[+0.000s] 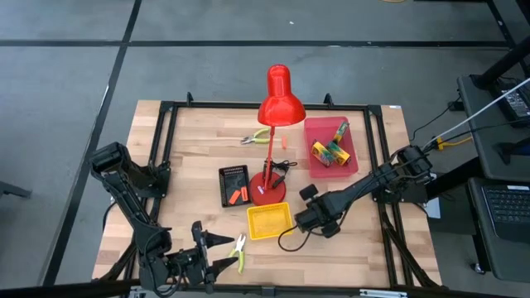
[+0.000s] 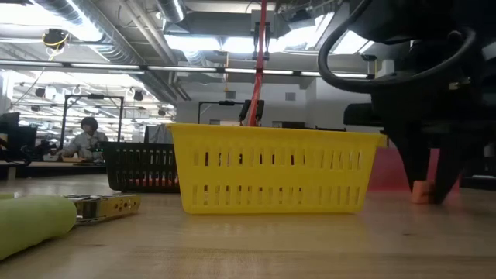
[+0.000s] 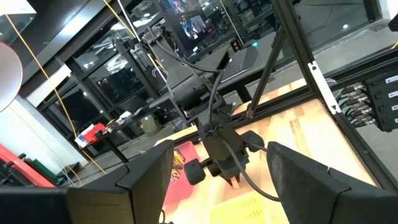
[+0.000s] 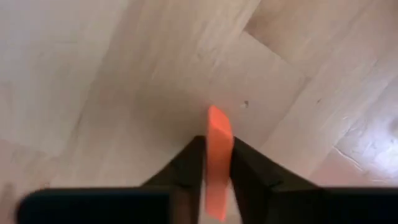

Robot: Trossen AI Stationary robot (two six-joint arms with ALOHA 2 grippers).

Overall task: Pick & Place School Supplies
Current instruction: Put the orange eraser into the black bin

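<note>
Count: 3 trays, pink tray [image 1: 352, 165], black tray [image 1: 233, 184], yellow tray [image 1: 269, 222]; 1 red desk lamp [image 1: 277, 99]. 2 pliers: one [image 1: 257, 137] behind the lamp, one [image 1: 240, 252] at front edge. Crayon boxes [image 1: 330, 151] lie in pink tray; exact no. unclear. No legible writing.

Right gripper [image 4: 217, 180]: fingers narrow, clamped on 1 orange piece [image 4: 218, 162], just right of yellow tray, above bare wood. Left gripper [image 1: 217, 252]: jaws wide, empty, beside front pliers.
</note>
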